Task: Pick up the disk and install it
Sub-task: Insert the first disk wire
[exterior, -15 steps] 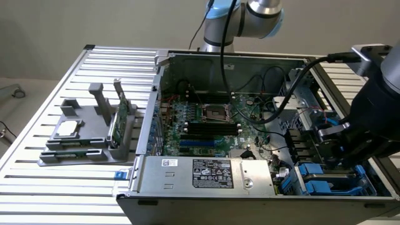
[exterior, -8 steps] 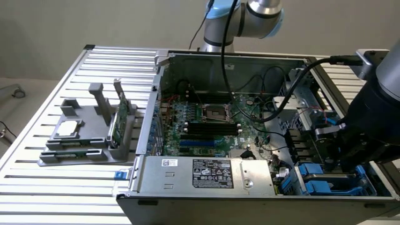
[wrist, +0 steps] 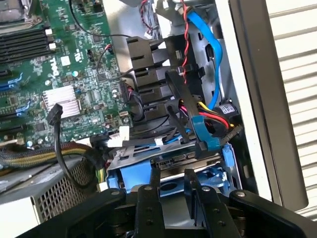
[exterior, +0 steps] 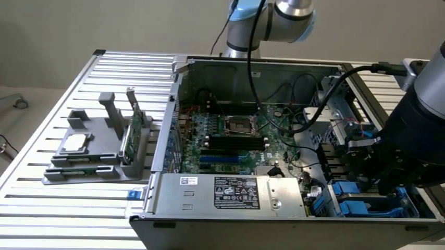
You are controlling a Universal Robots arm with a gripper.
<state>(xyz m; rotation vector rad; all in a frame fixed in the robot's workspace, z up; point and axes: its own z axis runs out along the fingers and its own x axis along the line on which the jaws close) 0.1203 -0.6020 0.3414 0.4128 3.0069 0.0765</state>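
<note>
1. At the drive-bay corner of the case, the gripper sits low, clamped across the disk by its blue carrier.
2. Disk lies between the fingers, far edge meeting the bay frame just ahead of the tool. Held level, I judge, so it lines up with the bay.
3. Blue cable drapes just beyond the tool, close over the carrier. Contact: cannot tell.
4. Motherboard lies farther ahead, apart from the tool.

- We see an open computer case on a slatted table, with its motherboard mid-frame.
- At lower right, the gripper hangs over blue plastic carriers.
- At left, a grey fixture holds a silver chip and an upright green card.
</note>
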